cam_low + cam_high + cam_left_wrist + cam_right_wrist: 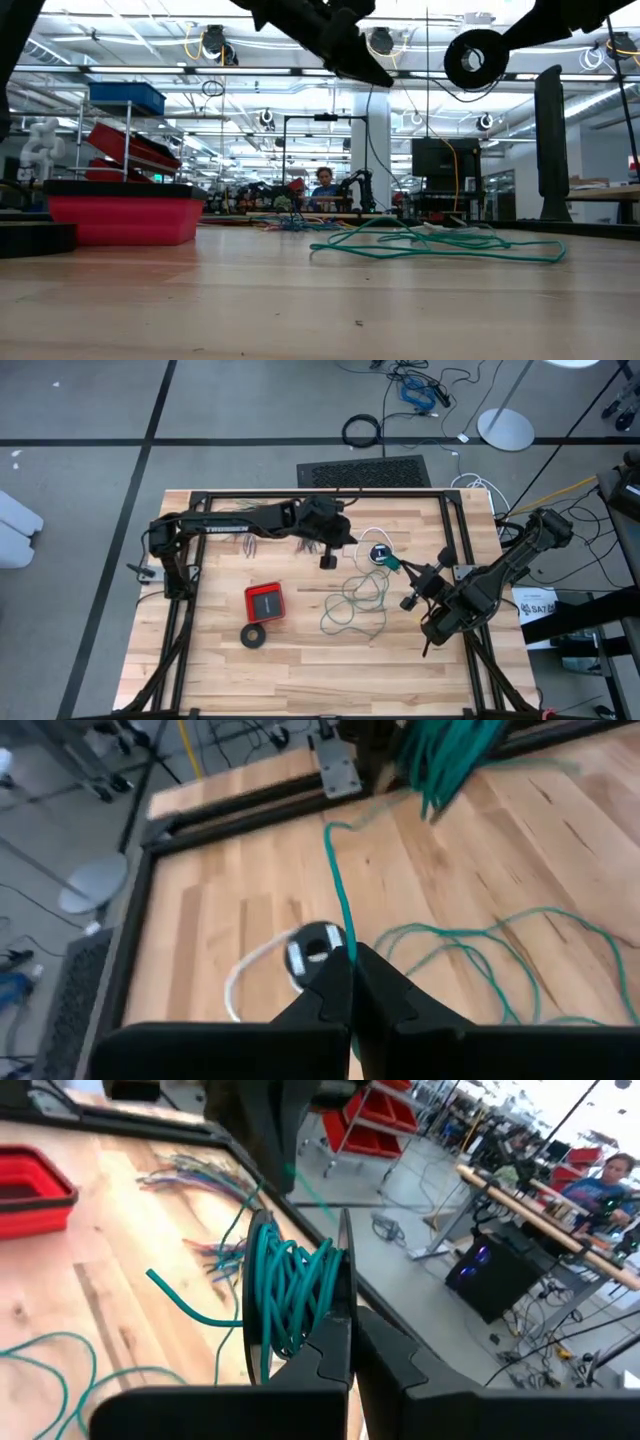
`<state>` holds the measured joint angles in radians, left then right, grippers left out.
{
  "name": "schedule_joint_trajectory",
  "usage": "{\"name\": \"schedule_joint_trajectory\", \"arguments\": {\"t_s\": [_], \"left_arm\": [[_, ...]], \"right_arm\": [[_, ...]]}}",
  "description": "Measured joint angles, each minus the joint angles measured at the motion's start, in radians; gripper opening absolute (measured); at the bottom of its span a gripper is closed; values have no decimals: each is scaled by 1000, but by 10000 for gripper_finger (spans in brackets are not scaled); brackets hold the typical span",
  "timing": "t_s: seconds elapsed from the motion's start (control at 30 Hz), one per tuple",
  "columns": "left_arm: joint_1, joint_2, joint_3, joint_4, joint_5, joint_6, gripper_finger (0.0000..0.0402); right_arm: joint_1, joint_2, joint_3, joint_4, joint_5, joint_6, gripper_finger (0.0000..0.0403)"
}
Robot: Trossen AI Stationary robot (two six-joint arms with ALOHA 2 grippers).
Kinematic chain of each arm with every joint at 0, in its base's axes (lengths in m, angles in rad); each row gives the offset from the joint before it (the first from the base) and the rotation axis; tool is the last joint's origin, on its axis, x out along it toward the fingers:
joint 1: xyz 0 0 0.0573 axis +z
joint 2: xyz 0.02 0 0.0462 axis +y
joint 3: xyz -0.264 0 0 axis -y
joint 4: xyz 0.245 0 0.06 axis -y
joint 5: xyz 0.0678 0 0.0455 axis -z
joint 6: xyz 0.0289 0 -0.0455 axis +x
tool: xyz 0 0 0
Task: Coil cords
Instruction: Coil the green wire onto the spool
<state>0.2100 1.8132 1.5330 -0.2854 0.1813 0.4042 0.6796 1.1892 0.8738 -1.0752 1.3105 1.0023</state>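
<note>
While the coiling looks only part done, each view adds its piece:

High view: the right gripper [398,566] is clenched on a small spool of the teal-green wire [355,600], held up off the wooden table [300,670], probably so new turns can be wound on; the rest lies in a loose tangle mid-table. The left gripper [328,561] hangs just beside the white cord [360,540] and its black round piece [381,555].

Low view: the wire sprawls flat across the tabletop; the red tray [123,220] stands apart on the left (its inside is hidden from this height).

Left wrist view: the fingers are pressed together, seemingly pinching the teal strand that runs up to the wound spool [445,755], likely to keep it taut; the black piece sits just beyond the tips.

Right wrist view: teal turns [290,1285] are wound on a black spool held by the closed fingers, one cut end sticking out; many-coloured wires [195,1175] lie behind, and the red tray's corner shows nothing inside.
</note>
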Motion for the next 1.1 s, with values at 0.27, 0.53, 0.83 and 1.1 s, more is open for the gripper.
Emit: {"name": "schedule_joint_trajectory", "arguments": {"t_s": [0.27, 0.53, 0.83, 1.1], "left_arm": [[0, -14, 0, 54, -24, -5, 0], [-16, -15, 4, 90, -17, -29, 0], [-13, -16, 6, 65, -19, -28, 0], [6, -35, 7, 47, -17, -24, 0]], "right_arm": [[-14, 1, 0, 15, -59, -45, 0], [-109, 63, 0, 29, -111, -84, 0], [-158, 132, 0, -5, -100, -70, 0], [-170, 135, 0, -146, -104, 97, 0]]}}
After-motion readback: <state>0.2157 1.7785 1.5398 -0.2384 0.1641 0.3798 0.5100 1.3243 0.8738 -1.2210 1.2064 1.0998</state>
